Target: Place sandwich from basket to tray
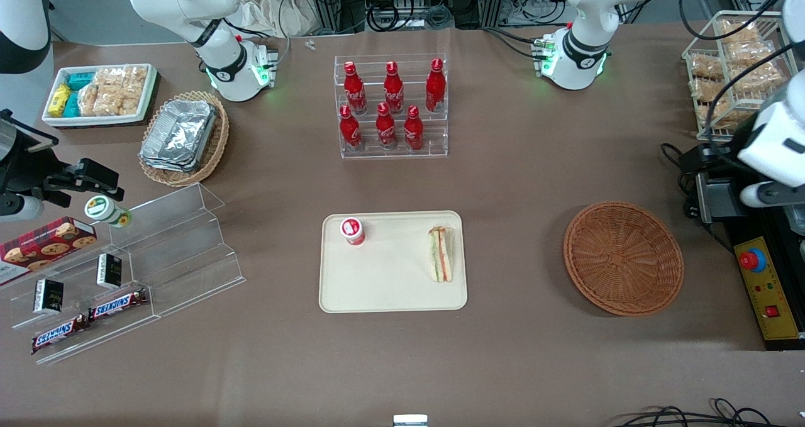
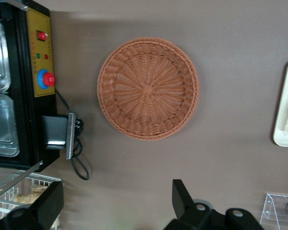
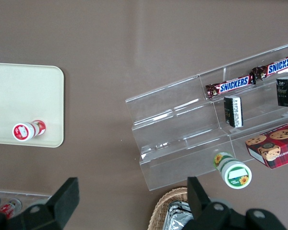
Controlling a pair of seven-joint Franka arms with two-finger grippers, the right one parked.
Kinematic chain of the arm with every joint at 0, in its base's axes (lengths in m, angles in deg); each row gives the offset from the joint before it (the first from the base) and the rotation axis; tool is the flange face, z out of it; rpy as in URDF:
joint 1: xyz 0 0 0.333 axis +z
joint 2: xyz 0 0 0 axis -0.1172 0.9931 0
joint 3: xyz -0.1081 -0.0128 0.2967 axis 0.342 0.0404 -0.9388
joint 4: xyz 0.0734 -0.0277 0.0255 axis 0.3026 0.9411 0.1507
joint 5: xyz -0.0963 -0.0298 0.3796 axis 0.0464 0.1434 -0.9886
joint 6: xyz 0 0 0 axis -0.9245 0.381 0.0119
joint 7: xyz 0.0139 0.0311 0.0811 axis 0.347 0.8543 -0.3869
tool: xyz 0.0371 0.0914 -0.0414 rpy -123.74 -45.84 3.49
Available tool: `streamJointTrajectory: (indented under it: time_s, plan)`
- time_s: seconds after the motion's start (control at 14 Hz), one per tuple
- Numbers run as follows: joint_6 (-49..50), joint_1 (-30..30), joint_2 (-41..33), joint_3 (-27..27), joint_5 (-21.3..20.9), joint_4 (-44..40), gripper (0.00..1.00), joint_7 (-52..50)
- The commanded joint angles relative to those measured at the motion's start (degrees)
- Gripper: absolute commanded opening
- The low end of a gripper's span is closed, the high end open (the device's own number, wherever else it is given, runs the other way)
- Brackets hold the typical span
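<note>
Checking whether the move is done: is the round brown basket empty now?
Empty: the basket shows only bare weave; the sandwich lies on the tray. The open gripper hovers above the table beside the basket.

I count six red bottles (image 1: 390,106), two chocolate bars (image 1: 88,320), one sandwich (image 1: 441,254), one tray (image 1: 390,288) and two wicker baskets (image 1: 622,257), with my gripper (image 2: 117,203) above the surface.
</note>
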Motion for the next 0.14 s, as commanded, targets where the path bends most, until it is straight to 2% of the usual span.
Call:
streamJointTrajectory:
  time_s: [0.0, 0.07]
  plan:
    - [0.47, -3.58, -2.6, -6.09, 2.91, 1.89, 1.0, 1.47]
    - [0.29, -3.66, -2.68, -6.18, 2.91, 1.89, 1.0, 1.47]
